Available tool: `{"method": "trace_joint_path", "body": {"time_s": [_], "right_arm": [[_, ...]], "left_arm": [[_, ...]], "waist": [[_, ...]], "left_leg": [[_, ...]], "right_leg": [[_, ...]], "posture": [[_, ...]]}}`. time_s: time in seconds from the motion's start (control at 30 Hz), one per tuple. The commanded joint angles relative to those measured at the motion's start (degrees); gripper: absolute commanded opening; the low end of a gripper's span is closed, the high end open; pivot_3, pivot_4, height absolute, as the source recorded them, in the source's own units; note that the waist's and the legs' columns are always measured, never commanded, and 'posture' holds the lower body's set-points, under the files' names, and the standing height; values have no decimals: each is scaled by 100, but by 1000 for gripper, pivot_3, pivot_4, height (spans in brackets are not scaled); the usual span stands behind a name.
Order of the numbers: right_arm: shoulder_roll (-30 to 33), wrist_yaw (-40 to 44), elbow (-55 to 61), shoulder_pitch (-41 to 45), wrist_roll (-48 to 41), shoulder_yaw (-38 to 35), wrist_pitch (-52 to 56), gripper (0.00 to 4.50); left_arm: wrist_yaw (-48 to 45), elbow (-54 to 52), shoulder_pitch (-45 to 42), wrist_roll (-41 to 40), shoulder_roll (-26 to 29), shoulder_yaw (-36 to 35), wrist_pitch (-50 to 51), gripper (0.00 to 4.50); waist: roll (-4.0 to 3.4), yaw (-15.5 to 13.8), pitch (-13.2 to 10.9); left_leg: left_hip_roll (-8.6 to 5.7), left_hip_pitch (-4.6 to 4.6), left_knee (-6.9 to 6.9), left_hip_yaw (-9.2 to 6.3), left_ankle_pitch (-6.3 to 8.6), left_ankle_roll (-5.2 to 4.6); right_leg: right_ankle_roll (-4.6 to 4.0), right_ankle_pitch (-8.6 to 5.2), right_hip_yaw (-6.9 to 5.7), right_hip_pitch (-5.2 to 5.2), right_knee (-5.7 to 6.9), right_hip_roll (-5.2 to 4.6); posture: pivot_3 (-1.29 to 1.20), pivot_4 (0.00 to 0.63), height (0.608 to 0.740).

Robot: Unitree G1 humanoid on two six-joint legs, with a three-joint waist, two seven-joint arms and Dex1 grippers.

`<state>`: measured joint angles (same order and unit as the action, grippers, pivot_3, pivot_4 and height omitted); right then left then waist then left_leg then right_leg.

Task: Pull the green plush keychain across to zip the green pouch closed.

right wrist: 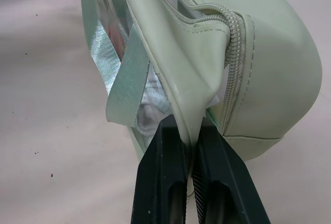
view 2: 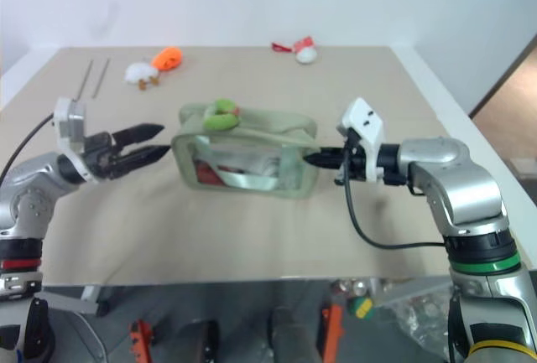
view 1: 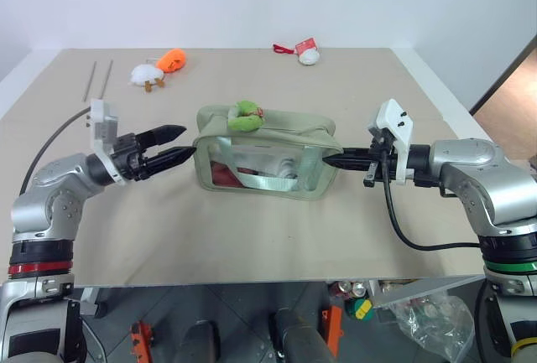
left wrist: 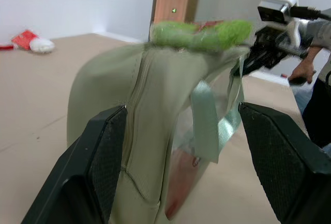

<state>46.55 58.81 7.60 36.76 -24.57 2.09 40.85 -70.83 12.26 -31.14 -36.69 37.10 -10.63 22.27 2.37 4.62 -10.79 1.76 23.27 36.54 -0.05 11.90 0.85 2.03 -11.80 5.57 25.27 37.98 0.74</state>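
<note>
The green pouch (view 1: 264, 158) stands in the middle of the table, its clear window and webbing strap facing me. The green plush keychain (view 1: 246, 115) lies on its top near the left end. My right gripper (view 1: 329, 160) is shut on a fold of the pouch's right end, seen pinched between the fingers (right wrist: 170, 182) in the right wrist view. My left gripper (view 1: 179, 145) is open just off the pouch's left end, not touching it; its fingers (left wrist: 98, 167) flank that end of the pouch (left wrist: 150, 131), with the keychain (left wrist: 199, 32) above.
An orange-and-white plush toy (view 1: 158, 68) and two thin rods (view 1: 96, 80) lie at the back left. A white plush with a red tag (view 1: 304, 51) lies at the back centre. A person's hand (left wrist: 304, 71) shows beyond the table in the left wrist view.
</note>
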Motion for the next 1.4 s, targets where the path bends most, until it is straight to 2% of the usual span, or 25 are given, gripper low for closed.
{"method": "trace_joint_path", "body": {"time_s": [0.03, 0.1, 0.13, 0.3, 0.33, 0.43, 0.73, 1.0, 1.07, 1.23, 1.33, 1.4], "right_arm": [[75, 18, 222, 40, -77, -126, 23, 0], [95, -11, 256, 14, -79, -158, 45, 0], [105, -20, 273, -2, -84, -173, 57, 0], [148, -65, 378, -93, -118, -241, 118, 0], [153, -69, 390, -105, -122, -246, 124, 0], [150, -83, 398, -114, -123, -251, 136, 0], [108, -79, 336, -99, -146, -238, 143, 0], [271, 32, 199, -160, -100, -255, 152, 2628], [499, 123, 109, -226, -93, -487, 34, 3307], [811, 135, -148, 9, -162, -986, -327, 3307], [570, -110, -106, 598, -506, -1286, -258, 3307], [349, -224, 244, 834, -559, -1062, -189, 3307]], "left_arm": [[-292, 287, -66, 522, 15, 350, -560, 3553], [-303, 483, -159, 591, -90, 366, -728, 3553], [-290, 543, -209, 581, -152, 346, -776, 3041], [-277, 635, -384, 479, -392, 272, -860, 1496], [-254, 634, -421, 442, -444, 248, -868, 1021], [-210, 633, -490, 376, -547, 158, -864, 22], [-118, 55, -228, 182, -586, 52, -541, 22], [49, -407, 90, 238, -594, 59, -440, 0], [68, -446, 125, 235, -592, 56, -452, 0], [60, -468, 160, 270, -581, 75, -501, 0], [35, -459, 171, 295, -589, 100, -545, 0], [29, -447, 155, 287, -623, 116, -550, 0]], "waist": [[0, 0, 0], [0, -1, 0], [0, -1, 0], [0, -12, 0], [0, -18, 0], [0, -17, 0], [0, -14, 0], [0, -34, 0], [0, -35, 0], [0, -37, -1], [-2, -11, -2], [-2, 0, -1]], "left_leg": [[0, 0, 0, 0, 0, 0], [-1, 0, 1, 2, 0, 0], [-1, 1, 1, 2, 0, 0], [-1, 4, 2, 1, 0, 0], [-1, 4, 1, 1, 0, 0], [-1, 5, 1, 1, 1, -1], [-1, 5, 2, 0, 0, -1], [-3, 7, 3, -2, 1, -1], [-5, 7, 4, -1, 1, -1], [-6, 7, 4, 1, 1, -1], [-5, 3, 3, 4, 1, -1], [-2, 0, 3, 3, 0, -1]], "right_leg": [[0, 0, 1, 0, 0, 0], [0, 0, 2, 0, 0, 0], [1, 1, 2, 1, 0, -1], [2, 1, 1, 1, 0, -1], [2, 0, 1, 1, 0, -1], [3, 0, 2, 1, 0, -2], [5, 1, 1, 1, 0, -1], [6, 0, 0, 0, 0, -4], [7, 0, 1, 0, 0, -5], [8, -1, 2, 1, -1, -6], [8, 1, 6, 2, 0, -4], [5, 4, 6, 1, 1, -1]], "posture": [[0, 150, 740], [0, 150, 740], [0, 150, 740], [0, 150, 740], [0, 150, 740], [0, 150, 740], [0, 150, 740], [0, 150, 740], [0, 150, 740], [0, 150, 740], [0, 150, 740], [0, 150, 740]]}}
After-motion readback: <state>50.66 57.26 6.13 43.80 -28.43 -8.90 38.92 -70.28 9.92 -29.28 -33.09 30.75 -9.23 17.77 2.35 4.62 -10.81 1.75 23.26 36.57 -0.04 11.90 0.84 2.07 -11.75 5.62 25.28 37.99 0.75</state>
